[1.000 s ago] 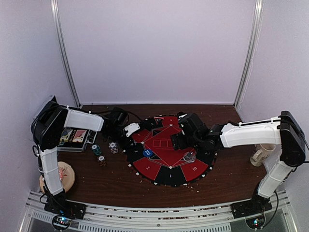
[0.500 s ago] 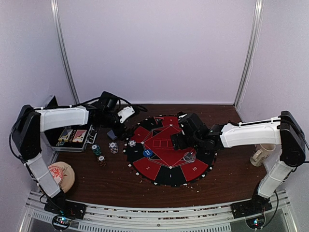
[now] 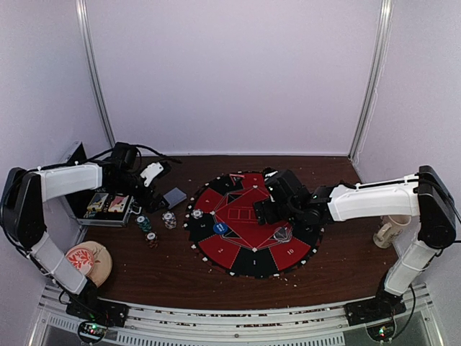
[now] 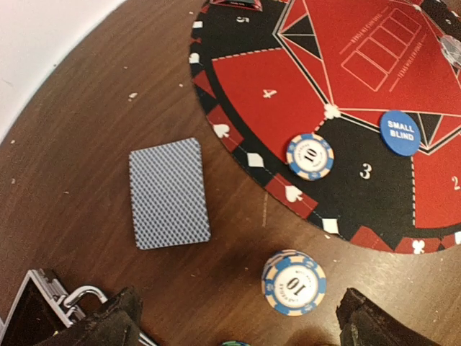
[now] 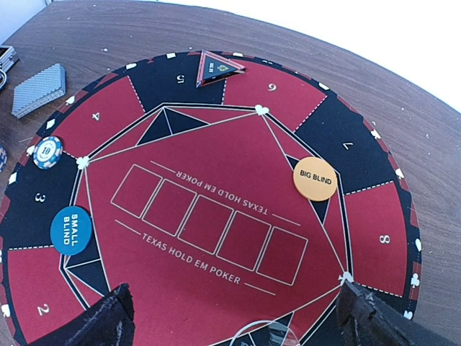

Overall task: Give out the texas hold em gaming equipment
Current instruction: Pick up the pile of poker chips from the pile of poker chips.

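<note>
– Left claw has let go: jaws wide apart, nothing between them, and I've swung it back off the mat toward the metal case.
– What did it leave behind?
– One white-and-blue chip, flat on the mat at the edge of seat three, where it borders seat four, near the small blind button. A second ago that claw was shut right over that spot; now the chip sits there alone.
– So that seat is served?
– With one chip, I'd say. The other numbered seats I can see carry no chips, so plenty remains.
– Where's the supply?
– The chip stack stands on the surface just off the mat's edge, close under my left claw. The deck of cards lies face down nearby, undealt.
– And the right?
– My right claw hasn't budged: over the mat's middle, jaws apart, empty. The big blind button rests near seat seven.
– Next?
– Probably down to the stack for another chip.
</note>
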Robot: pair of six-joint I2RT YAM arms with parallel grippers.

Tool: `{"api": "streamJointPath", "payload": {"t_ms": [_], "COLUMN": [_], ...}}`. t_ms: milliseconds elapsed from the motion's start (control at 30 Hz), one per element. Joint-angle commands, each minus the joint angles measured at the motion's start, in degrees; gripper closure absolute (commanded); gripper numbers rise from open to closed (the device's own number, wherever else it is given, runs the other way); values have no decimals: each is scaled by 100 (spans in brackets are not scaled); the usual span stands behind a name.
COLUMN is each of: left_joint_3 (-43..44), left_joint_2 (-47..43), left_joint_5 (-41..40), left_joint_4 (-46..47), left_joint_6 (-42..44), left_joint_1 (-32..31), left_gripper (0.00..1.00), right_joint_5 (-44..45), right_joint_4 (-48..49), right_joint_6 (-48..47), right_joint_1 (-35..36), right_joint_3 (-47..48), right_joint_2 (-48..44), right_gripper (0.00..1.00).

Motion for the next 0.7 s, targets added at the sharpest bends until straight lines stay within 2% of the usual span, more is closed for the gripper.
{"api": "streamJointPath", "payload": {"t_ms": [0, 667], "left_joint_3": [-126, -172], "left_joint_2": [74, 629], "left_joint_5": [669, 432], "left_joint_4": [-28, -25], "left_joint_6": [261, 397], "left_joint_1": [-22, -51], "left_gripper": [2, 15], "right_joint_5": [61, 136], "right_joint_4": [-2, -33], "right_joint_6": [-28, -45], "right_joint_1": [57, 85], "right_joint_3": [-34, -11], "right_joint_2": [-69, 6], "right_gripper": [1, 1]}}
